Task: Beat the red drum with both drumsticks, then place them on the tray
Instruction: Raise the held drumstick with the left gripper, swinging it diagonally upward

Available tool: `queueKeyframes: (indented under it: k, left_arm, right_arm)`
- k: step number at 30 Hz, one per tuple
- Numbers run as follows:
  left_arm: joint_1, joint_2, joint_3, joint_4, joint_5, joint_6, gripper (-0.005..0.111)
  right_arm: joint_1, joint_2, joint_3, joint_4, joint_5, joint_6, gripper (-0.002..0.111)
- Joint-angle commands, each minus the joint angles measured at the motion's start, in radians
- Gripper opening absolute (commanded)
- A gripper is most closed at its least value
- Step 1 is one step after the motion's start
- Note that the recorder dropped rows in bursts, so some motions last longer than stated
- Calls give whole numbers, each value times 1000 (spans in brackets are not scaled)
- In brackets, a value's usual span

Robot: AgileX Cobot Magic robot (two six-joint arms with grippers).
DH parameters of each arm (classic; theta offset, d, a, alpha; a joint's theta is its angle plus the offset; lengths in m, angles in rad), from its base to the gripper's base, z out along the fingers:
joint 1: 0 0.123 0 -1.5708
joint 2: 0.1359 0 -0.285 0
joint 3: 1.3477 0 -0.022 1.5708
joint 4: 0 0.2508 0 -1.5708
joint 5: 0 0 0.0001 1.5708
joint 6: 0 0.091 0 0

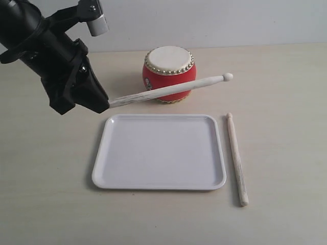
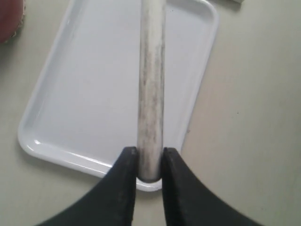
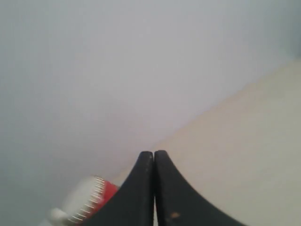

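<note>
left gripper (image 2: 149,151) clamps drumstick (image 1: 168,90) | right gripper (image 3: 154,153) pinched (fingers touching) | pale wooden table (image 1: 286,76), seemingly grey wall (image 1: 230,20)

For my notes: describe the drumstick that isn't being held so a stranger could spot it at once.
Find the white tray. Beside its right edge a pale drumstick lies flat on the table. Unlike the other stick, nothing grips it.

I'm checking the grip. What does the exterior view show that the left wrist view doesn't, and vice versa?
Exterior only: most of the second drumstick lying on the table right of the tray, and the cream top of the red drum. Left wrist only: both fingers of the left hand clamped on the butt end of the held drumstick. Both: tray, held drumstick, left hand, some red drum.
</note>
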Motion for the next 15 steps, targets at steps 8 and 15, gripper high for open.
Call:
queueKeyframes:
  k: [8, 15]
  left_arm:
    - [-7, -125, 136, -161, -31, -66, 0]
    - [-7, -187, 219, -315, -57, -64, 0]
  right_arm:
    - [-5, -6, 5, 449, 81, 264, 0]
    - [-5, 57, 5, 720, 451, -232, 11]
